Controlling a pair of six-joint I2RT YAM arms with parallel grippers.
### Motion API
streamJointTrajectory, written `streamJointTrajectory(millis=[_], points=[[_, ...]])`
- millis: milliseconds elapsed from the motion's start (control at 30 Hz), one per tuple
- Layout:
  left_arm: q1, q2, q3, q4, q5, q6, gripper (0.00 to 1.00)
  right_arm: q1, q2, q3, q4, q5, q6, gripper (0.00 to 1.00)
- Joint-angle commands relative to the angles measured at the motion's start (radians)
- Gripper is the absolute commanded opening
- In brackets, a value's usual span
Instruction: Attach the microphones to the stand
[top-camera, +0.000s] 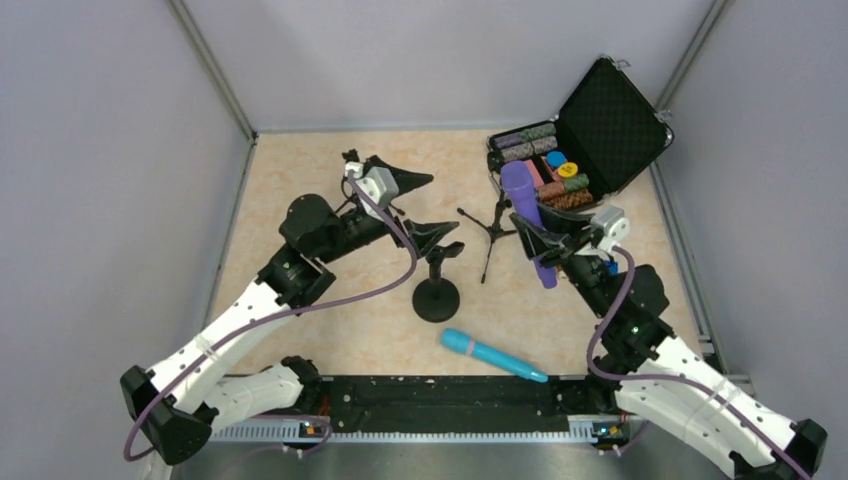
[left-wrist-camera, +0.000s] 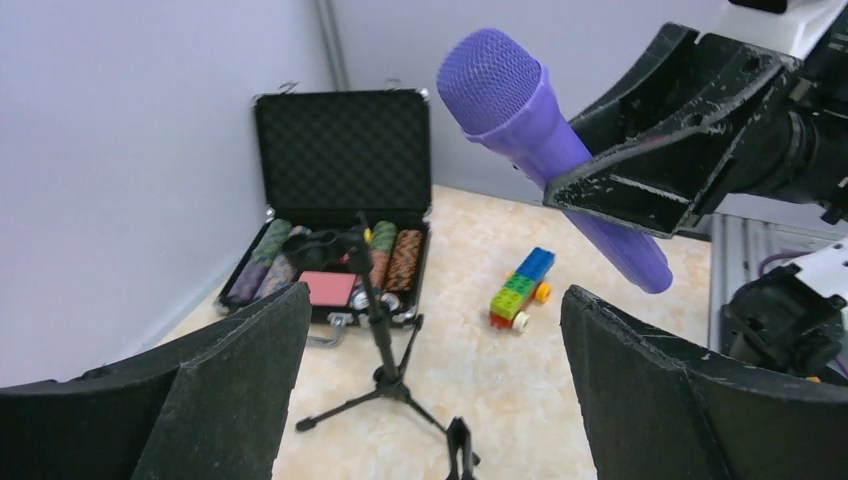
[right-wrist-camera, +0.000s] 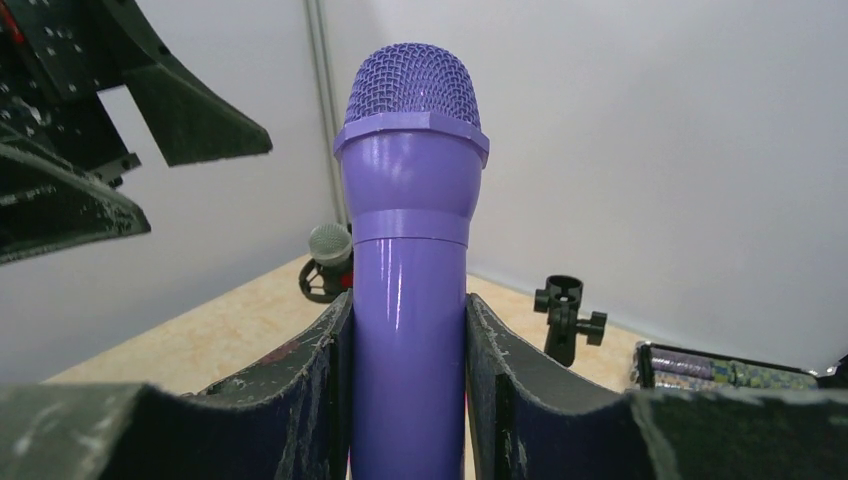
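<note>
The right gripper (top-camera: 548, 243) was closed on the purple microphone (top-camera: 521, 192), whose head pointed away from the arm bases, just beside the open black case (top-camera: 612, 120). The left gripper (top-camera: 446, 212) had its jaws wide apart and held nothing, high over the round-based stand (top-camera: 437, 296). A thin tripod stand (top-camera: 492, 232) stood between the two grippers. The light blue microphone (top-camera: 492, 356) lay flat on the table (top-camera: 300, 170), near the front edge.

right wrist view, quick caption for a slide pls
Right gripper shut on the purple microphone by its handle, a black stand clip behind.
</note>
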Motion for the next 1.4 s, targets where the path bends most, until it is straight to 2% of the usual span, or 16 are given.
streamJointTrajectory(millis=[0, 100, 233, 400, 500, 633, 967, 1067, 1267, 1333, 1367], points=[[0.045, -0.051, -0.039, -0.133, -0.133, 0.005, 0.99, -0.009, 0.066, -0.022, 0.138, -0.042, 0.065, 0.00], [0.073, -0.108, -0.127, -0.130, -0.119, -0.044, 0.99, -0.009, 0.131, -0.026, 0.186, -0.088, 0.102, 0.00], [0.084, -0.178, -0.212, -0.078, -0.024, -0.064, 0.99, -0.009, 0.207, -0.032, 0.303, -0.126, 0.180, 0.00], [0.082, -0.184, -0.215, 0.071, 0.139, -0.146, 0.99, -0.009, 0.274, -0.006, 0.514, -0.182, 0.305, 0.00], [0.076, -0.110, -0.181, 0.188, 0.224, -0.226, 0.99, -0.009, 0.320, 0.037, 0.613, -0.214, 0.364, 0.00], [-0.002, 0.020, -0.074, 0.219, 0.262, -0.238, 0.99, -0.010, 0.376, 0.095, 0.720, -0.245, 0.414, 0.00], [-0.108, 0.289, 0.077, 0.352, 0.280, -0.301, 0.98, -0.010, 0.382, 0.168, 0.705, -0.272, 0.410, 0.00], [-0.125, 0.351, 0.117, 0.379, 0.297, -0.322, 0.94, -0.010, 0.365, 0.166, 0.676, -0.269, 0.394, 0.00], [-0.132, 0.426, 0.177, 0.425, 0.354, -0.373, 0.80, -0.009, 0.329, 0.162, 0.601, -0.259, 0.352, 0.00], [-0.132, 0.441, 0.193, 0.435, 0.379, -0.393, 0.63, -0.010, 0.321, 0.158, 0.583, -0.256, 0.346, 0.00], [-0.132, 0.447, 0.196, 0.442, 0.386, -0.401, 0.46, -0.010, 0.318, 0.153, 0.581, -0.252, 0.344, 0.00]])
